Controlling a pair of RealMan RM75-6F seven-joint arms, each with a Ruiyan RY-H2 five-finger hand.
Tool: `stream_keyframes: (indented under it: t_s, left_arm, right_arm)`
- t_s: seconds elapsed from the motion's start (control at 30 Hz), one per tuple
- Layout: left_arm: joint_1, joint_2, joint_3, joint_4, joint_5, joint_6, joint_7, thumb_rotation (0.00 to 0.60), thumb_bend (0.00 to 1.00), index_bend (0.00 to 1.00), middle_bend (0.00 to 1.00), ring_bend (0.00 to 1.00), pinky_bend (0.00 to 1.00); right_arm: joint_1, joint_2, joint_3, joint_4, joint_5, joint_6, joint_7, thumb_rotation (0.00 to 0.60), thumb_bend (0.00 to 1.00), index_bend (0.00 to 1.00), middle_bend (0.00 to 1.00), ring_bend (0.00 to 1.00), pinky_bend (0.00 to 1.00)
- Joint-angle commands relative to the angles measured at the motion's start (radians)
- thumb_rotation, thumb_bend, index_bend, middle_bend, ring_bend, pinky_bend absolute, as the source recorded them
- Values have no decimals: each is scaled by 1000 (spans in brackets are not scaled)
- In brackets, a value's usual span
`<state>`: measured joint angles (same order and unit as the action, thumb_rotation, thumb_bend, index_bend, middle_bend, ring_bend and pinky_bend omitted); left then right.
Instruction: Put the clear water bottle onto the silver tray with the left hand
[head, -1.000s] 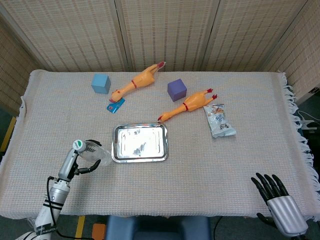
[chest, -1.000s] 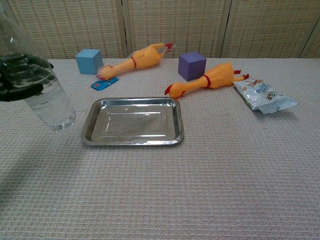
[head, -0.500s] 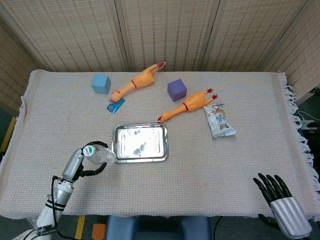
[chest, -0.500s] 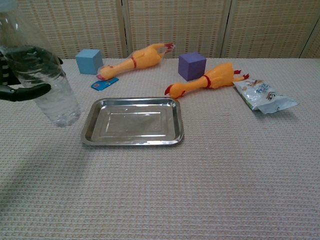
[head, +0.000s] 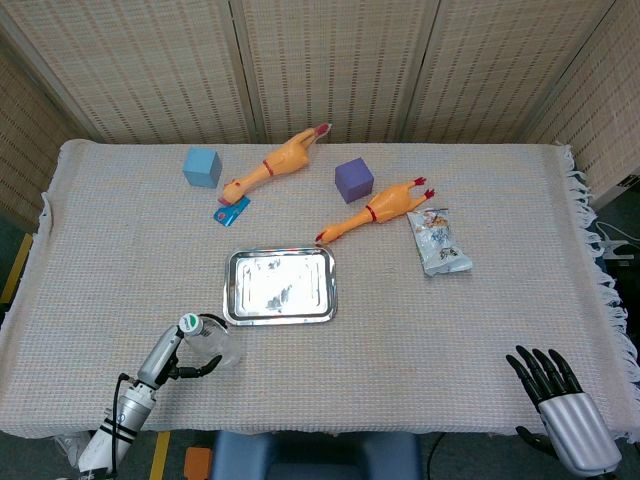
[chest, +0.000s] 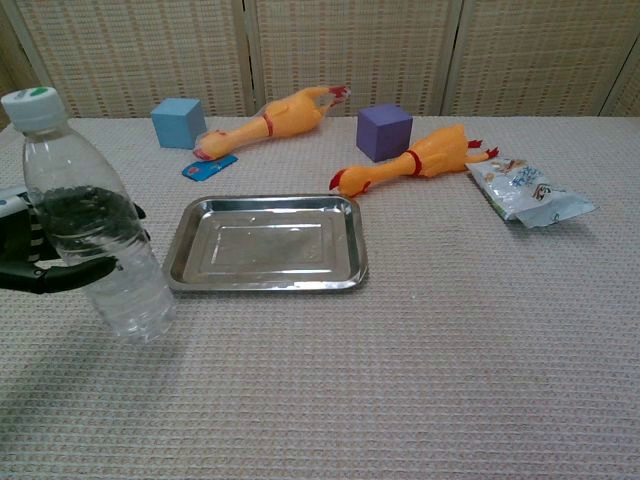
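Note:
The clear water bottle (chest: 95, 215) with a green-topped white cap (head: 189, 323) is held upright by my left hand (chest: 45, 250), whose dark fingers wrap its middle. In the head view the clear water bottle (head: 210, 340) and my left hand (head: 180, 362) are near the front left, just below and left of the silver tray (head: 280, 284). In the chest view the silver tray (chest: 265, 243) lies empty to the right of the bottle. My right hand (head: 555, 395) hangs off the front right edge with fingers spread, holding nothing.
Two yellow rubber chickens (head: 275, 160) (head: 375, 210), a blue cube (head: 202, 166), a purple cube (head: 353, 179), a small blue tag (head: 231, 210) and a snack packet (head: 438, 242) lie behind and right of the tray.
My left hand has carried the bottle toward the table's front edge and slightly right; in the chest view the bottle has come nearer and lower, and its cap now shows.

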<state>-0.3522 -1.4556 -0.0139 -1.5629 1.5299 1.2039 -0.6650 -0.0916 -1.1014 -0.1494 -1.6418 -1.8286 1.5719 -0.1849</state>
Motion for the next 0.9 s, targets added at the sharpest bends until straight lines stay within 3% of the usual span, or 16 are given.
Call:
stream_keyframes:
  t_s: [0.03, 0.13, 0.23, 0.33, 0.43, 0.57, 0.8, 0.9]
  left_arm:
    - [1, -21, 27, 60, 37, 10, -53, 600, 432, 279, 345, 202, 344]
    - [5, -21, -38, 137, 24, 90, 8, 600, 432, 276, 338, 186, 329]
    - [11, 2, -141, 210, -59, 146, -1, 600, 432, 277, 334, 181, 325]
    - [14, 49, -217, 281, -145, 148, -17, 600, 431, 276, 334, 177, 324]
    - [28, 100, -241, 277, -205, 95, -110, 600, 432, 276, 333, 168, 317]
    - [43, 123, -180, 207, -138, 79, -155, 600, 431, 276, 332, 168, 317]
    - [62, 143, 17, -86, 205, 174, -233, 600, 430, 276, 331, 167, 318]
    - [46, 141, 57, -144, 276, 171, -207, 600, 430, 276, 331, 167, 318]
  right_arm:
    - [2, -2, 1, -1, 4, -7, -5, 600, 24, 0, 0, 0, 0]
    - [2, -1, 1, -3, 6, -8, -3, 600, 24, 0, 0, 0, 0]
    - [0, 3, 1, -2, 1, 4, 6, 600, 24, 0, 0, 0, 0]
    - [-3, 5, -2, -1, -8, 12, 6, 600, 24, 0, 0, 0, 0]
    - [-5, 2, -6, -1, -20, 16, -1, 600, 23, 0, 0, 0, 0]
    - [-8, -4, -11, 0, -30, 15, -17, 600, 24, 0, 0, 0, 0]
    - [-9, -4, -2, 1, -12, 16, -13, 600, 24, 0, 0, 0, 0]
    - [-7, 1, -1, 0, -9, 12, -5, 600, 24, 0, 0, 0, 0]
